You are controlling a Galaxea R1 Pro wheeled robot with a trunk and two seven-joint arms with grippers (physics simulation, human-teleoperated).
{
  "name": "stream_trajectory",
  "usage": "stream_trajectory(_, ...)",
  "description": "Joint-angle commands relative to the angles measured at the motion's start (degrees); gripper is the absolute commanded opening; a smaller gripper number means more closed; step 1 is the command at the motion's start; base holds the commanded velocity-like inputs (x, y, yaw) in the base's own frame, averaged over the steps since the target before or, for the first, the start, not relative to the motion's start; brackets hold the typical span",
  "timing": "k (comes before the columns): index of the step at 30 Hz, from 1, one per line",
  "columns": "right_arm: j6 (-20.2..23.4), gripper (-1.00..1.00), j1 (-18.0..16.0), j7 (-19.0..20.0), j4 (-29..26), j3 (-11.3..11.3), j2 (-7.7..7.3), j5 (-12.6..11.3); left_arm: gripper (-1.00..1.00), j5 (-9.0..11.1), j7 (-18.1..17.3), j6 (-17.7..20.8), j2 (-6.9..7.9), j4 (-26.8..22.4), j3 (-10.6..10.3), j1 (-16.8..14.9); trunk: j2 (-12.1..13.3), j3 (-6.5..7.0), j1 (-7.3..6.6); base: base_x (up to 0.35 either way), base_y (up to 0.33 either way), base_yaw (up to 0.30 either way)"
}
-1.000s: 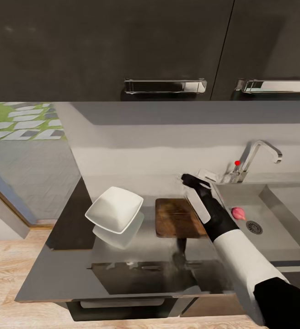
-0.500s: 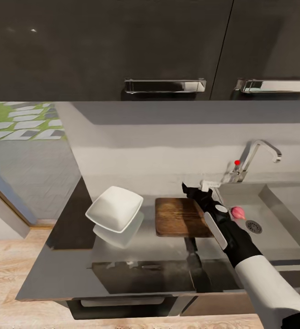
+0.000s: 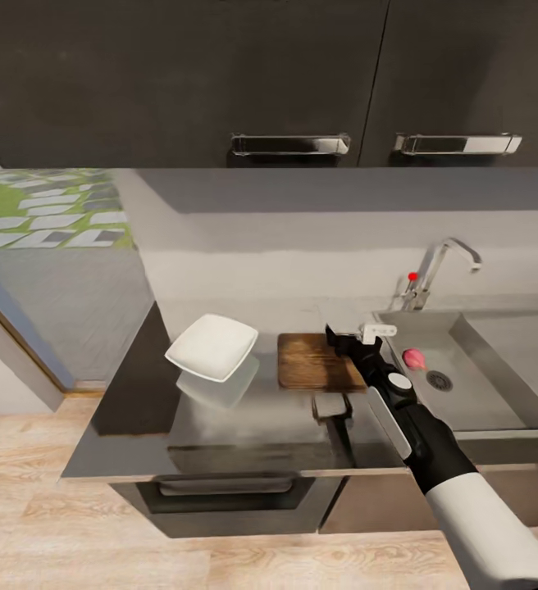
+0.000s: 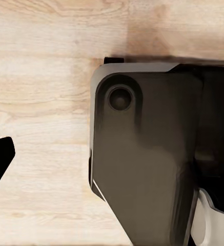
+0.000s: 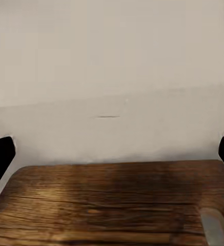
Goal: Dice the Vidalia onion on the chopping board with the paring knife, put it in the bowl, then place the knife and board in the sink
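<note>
Still on step one: we judge our right gripper (image 3: 344, 338) is reaching for the Vidalia onion (image 3: 414, 358), which lies in the sink (image 3: 499, 401) beside the drain.
Its fingertips stand wide apart, holding nothing, over the chopping board (image 5: 112, 205), so next we swing toward the basin; our wrist view shows board grain, our head view the bowl (image 3: 212, 347).

Head view high, looking down on countertop (image 3: 244, 426); right wrist view close, low — both share chopping board (image 3: 314, 363) (image 5: 106, 205).
</note>
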Motion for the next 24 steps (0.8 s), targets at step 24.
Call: stream_trajectory(24, -1.7, 1.00, 2.3, -0.5, -1.1, 0.2, -0.09, -0.5, 1.00, 0.2, 0.0, 0.0, -0.02, -0.1, 0.1, 0.0, -0.1, -0.10, 0.00, -0.328, 0.000, 0.000)
